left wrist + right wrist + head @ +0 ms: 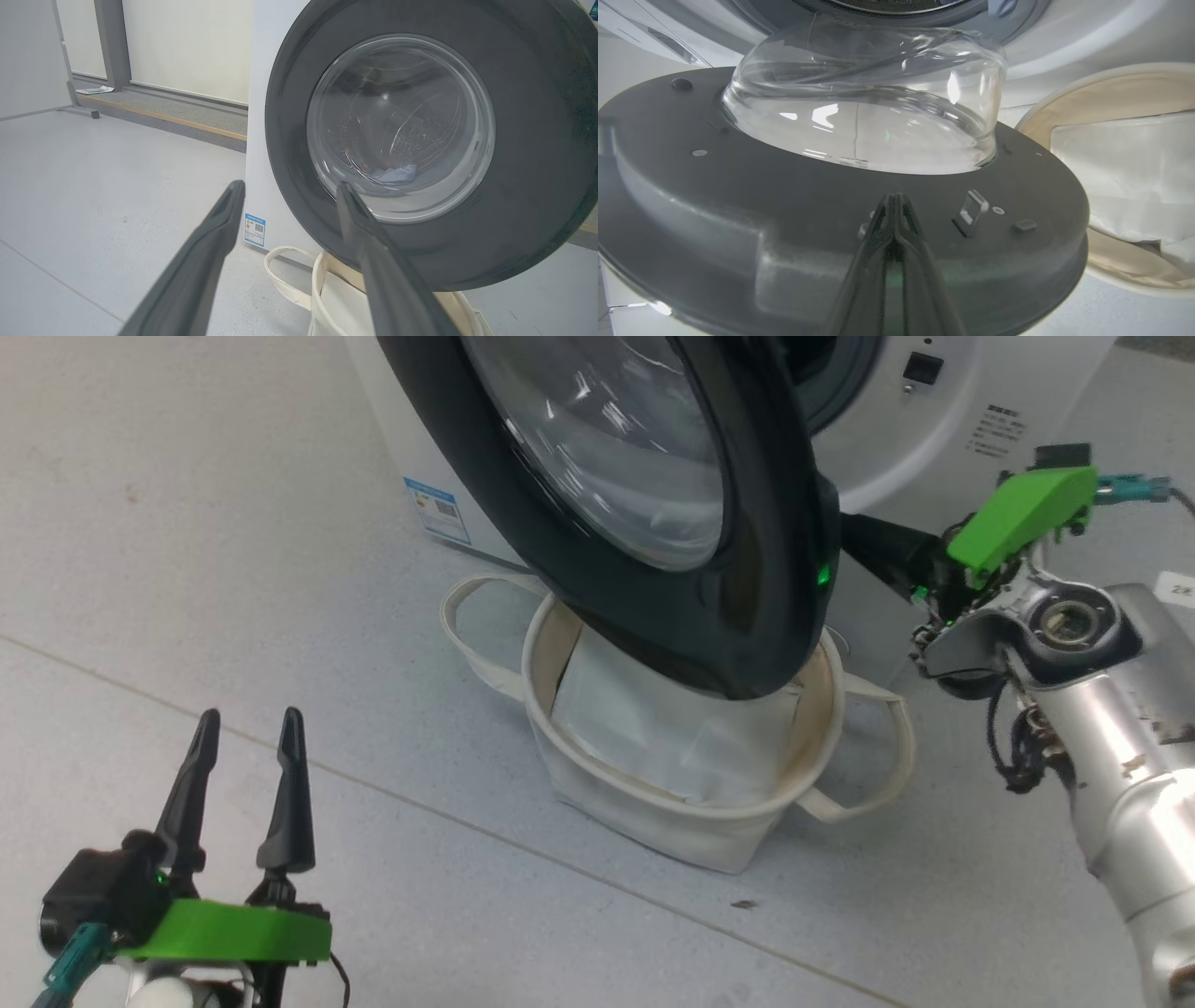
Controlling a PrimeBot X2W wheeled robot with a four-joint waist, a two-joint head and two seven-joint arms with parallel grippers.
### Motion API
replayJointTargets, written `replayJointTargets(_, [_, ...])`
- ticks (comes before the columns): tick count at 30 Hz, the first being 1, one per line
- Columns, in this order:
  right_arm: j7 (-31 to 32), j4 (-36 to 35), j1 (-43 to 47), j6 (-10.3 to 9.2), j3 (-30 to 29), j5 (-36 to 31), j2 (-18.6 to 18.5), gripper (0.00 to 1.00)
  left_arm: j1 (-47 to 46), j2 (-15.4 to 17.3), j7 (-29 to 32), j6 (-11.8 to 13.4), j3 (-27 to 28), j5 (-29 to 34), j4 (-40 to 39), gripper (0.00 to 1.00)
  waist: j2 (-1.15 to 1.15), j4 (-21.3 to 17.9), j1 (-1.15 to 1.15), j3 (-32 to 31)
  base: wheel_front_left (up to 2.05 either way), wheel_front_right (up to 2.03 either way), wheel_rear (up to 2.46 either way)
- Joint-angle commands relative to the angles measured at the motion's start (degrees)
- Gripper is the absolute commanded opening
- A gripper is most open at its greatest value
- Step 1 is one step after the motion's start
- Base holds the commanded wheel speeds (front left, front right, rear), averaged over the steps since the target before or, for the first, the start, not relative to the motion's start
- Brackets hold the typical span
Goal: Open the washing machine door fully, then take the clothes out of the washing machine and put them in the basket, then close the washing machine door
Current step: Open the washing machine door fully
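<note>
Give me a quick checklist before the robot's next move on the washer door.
1. Door fully open: not ok; the door stands part open, over the basket.
2. Right gripper on door: ok; the right gripper is shut, tips at the door's inner face by the latch.
3. Left gripper free: ok; the left gripper is open, holding nothing.
4. Basket ready: ok; upright, a white sheet inside.
5. Clothes to fetch: ok; the clothes show behind the glass.
6. Door's lower edge clears the basket: cannot tell.
</note>
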Motion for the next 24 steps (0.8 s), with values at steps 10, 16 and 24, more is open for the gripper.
replayJointTargets(10, [3.2,-0.6,1.3,0.48,3.4,0.6,4.8,0.00,0.6,1.3,0.0,1.0,0.9,0.2,-0.5,1.00,0.00,6.0,0.00,-4.3,0.00,0.00,0.00])
replayJointTargets(16, [3.7,-3.8,3.9,0.48,6.1,-0.8,6.2,0.00,2.1,1.5,0.7,1.6,0.3,0.6,-0.5,1.00,0.00,9.5,0.00,-7.1,0.00,0.00,0.00])
replayJointTargets(24, [-1.0,-6.9,8.2,0.48,7.4,-2.2,10.5,0.00,3.4,1.6,2.5,2.1,-1.0,0.9,-0.7,1.00,0.00,15.0,0.00,-10.8,0.00,0.00,0.00])
